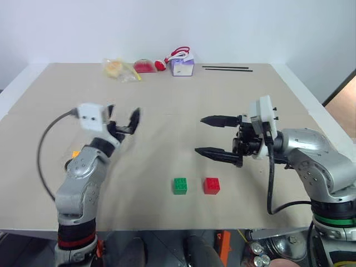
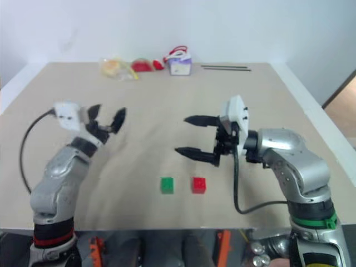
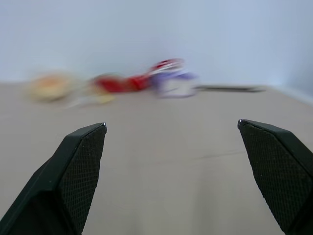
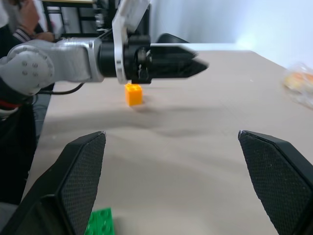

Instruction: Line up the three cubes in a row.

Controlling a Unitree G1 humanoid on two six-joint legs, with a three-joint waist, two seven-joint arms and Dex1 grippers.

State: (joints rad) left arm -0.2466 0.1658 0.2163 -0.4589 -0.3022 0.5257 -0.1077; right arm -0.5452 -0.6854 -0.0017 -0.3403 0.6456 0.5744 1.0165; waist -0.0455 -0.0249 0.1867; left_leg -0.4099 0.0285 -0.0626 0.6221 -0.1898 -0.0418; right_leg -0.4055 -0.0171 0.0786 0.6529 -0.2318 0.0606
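**Two cubes paired, the third left apart**

The green cube [image 1: 179, 186] and the red cube [image 1: 211, 186] sat just beside each other near the front edge of the bench [image 1: 167, 83], a narrow gap between them, already forming the start of a row. The orange-yellow cube [image 4: 133, 94] stood well apart from that pair, on the robot's left, close under the left arm; in the left eye view just a sliver of it showed beside the forearm. By this reading two thirds of the job was done, and the orange-yellow cube had yet to be brought into line with the other two.

The left claw [image 1: 123, 120] hung above the bench with its fingers spread and nothing between them. The right claw [image 1: 210, 136] hovered above and behind the pair, pointing left, likewise spread wide and empty.

No brand, label or writing could be read on the cubes or on the purple-and-white box [image 1: 182, 66] at the far edge.
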